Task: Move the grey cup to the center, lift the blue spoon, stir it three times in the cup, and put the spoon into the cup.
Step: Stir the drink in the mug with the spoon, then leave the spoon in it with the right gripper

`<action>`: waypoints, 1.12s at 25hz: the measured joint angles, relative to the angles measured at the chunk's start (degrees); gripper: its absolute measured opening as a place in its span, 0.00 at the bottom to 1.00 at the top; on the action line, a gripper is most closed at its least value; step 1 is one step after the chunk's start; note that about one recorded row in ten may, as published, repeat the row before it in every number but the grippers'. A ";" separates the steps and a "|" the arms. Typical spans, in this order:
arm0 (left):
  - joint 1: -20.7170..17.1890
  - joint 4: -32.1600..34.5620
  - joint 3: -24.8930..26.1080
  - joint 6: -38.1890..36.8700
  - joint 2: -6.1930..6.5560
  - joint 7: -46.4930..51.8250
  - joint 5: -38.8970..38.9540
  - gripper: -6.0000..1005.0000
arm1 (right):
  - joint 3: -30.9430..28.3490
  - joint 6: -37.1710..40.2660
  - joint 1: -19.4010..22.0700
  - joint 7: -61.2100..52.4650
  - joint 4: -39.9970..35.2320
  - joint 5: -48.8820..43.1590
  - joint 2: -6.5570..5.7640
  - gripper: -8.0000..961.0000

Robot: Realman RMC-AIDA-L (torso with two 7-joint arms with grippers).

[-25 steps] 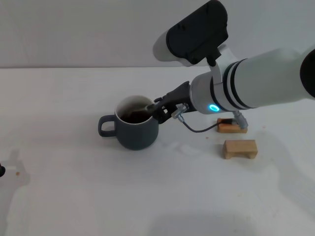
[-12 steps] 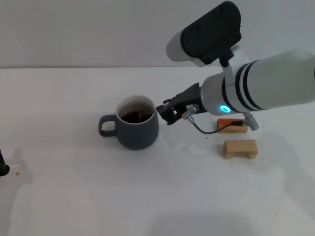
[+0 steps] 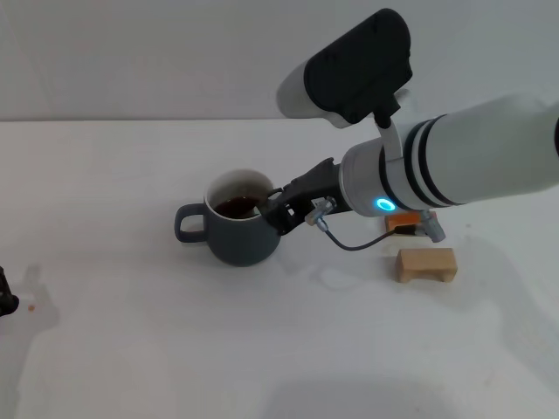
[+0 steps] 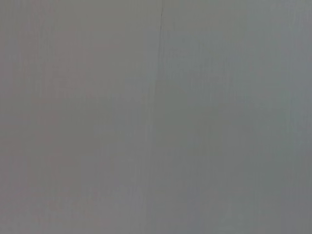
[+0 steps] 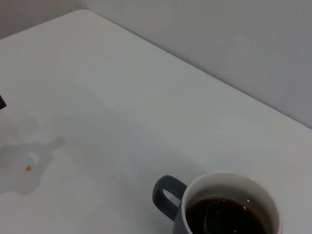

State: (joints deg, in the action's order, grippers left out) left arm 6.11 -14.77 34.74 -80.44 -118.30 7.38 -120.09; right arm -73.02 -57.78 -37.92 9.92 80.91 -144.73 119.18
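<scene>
The grey cup stands on the white table near the middle, its handle toward my left side, with dark brown liquid inside. My right gripper hangs at the cup's right rim, fingers drawn together on the blue spoon. In the right wrist view the cup sits close below, and the spoon's metal bowl shows dimly under the liquid. The handle is mostly hidden by the dark fingers. A dark bit of my left gripper shows at the table's left edge, parked.
Two wooden blocks lie right of the cup: one in plain sight, the other half hidden under my right forearm. A small brown speck marks the table near the left edge. A grey wall backs the table.
My right gripper pulled back to the right, away from the cup rim, then came back to the rim slightly lower. The cup has stayed in place.
</scene>
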 joint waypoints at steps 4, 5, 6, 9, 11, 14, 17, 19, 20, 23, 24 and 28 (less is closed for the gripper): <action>-0.28 0.00 -0.02 -0.03 0.00 0.00 0.01 0.00 | 0.18 0.92 -0.97 0.00 -0.90 0.02 0.00 0.15; -0.28 0.00 -0.02 -0.03 0.00 0.00 0.01 0.00 | 0.18 1.12 -1.19 0.00 -1.13 0.03 0.00 0.15; -0.31 0.00 0.00 -0.05 0.00 0.00 0.01 0.00 | 0.18 1.37 -1.44 0.00 -1.36 0.03 0.00 0.15; -0.40 0.00 0.26 -0.11 0.00 0.00 0.03 0.00 | 0.31 2.49 -2.07 0.00 -1.94 0.04 -0.01 0.15; -0.40 0.00 0.32 -0.11 0.00 0.00 0.03 0.00 | 0.33 3.22 -2.40 0.06 -2.46 -0.01 -0.07 0.15; -0.41 -0.01 0.48 -0.11 0.01 0.00 0.04 0.00 | -0.47 4.64 -3.17 0.93 -4.36 -0.14 -0.21 0.15; -0.40 -0.07 0.52 -0.24 0.00 0.00 0.04 0.00 | -1.13 4.92 -3.49 1.54 -5.33 -0.21 -0.24 0.15; -0.40 -0.07 0.52 -0.28 0.00 0.00 0.04 0.00 | -2.03 4.95 -3.61 2.06 -5.99 -0.31 -0.28 0.15; -0.40 -0.08 0.51 -0.29 0.00 0.00 0.04 0.00 | -2.53 4.94 -3.54 2.17 -6.11 -0.37 -0.31 0.15; -0.40 -0.09 0.51 -0.31 0.00 0.00 0.03 0.00 | -3.57 4.55 -2.97 2.41 -6.02 -0.43 -0.37 0.15; -0.40 -0.09 0.51 -0.32 0.00 0.00 0.03 0.00 | -3.80 3.99 -2.51 2.68 -5.61 -0.44 -0.37 0.15; -0.33 -0.08 0.50 -0.34 0.00 0.00 0.03 0.00 | -3.87 2.66 -1.85 2.79 -4.55 -0.36 -0.33 0.15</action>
State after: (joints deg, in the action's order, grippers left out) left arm 5.79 -14.85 35.24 -80.78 -118.30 7.38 -120.06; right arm -76.88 -55.12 -39.76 12.71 76.36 -145.09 118.86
